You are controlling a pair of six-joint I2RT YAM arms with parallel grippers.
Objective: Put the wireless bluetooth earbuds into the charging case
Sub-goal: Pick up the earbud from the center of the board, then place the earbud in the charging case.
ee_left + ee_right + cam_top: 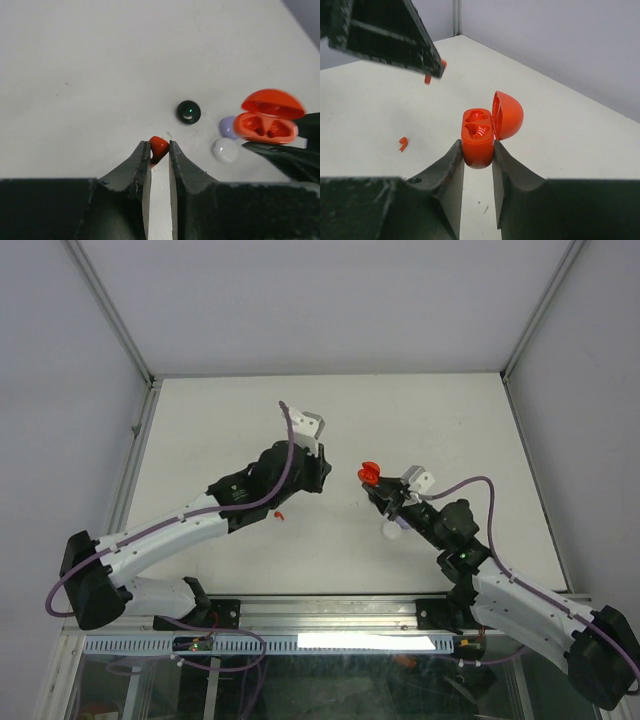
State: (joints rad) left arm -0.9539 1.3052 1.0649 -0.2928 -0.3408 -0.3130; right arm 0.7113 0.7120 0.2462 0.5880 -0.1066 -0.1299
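L gripper (159,145) is pinched narrow on a red earbud (161,145), held right at the fingertips w/ the rounded head poking out past them. You can't see the stem from the L wrist cam, so you can't tell which way the bud's long axis runs in the grip. It looks lifted off the table, but that's not certain.

R gripper (478,145) is clamped on the base of the red charging case (477,131). The lid (508,115) is flipped up and both sockets face up and look empty.

Key relation: the case sits to the right of your L fingertips and a bit ahead of them, near but apart. So your move is a sideways carry to the right, then down. In the L wrist view the two sockets lie side by side along that carry direction, so you meet the nearer socket first. The lid stands on the far side, so it shouldn't block you coming in from the near-left.

A 2nd red earbud (403,144) lies on the table, nearer the L arm. A black case (188,111), lilac case (227,126) and white case (224,150) sit on the table btwn bud and red case. They're probably below your path, but keep height.
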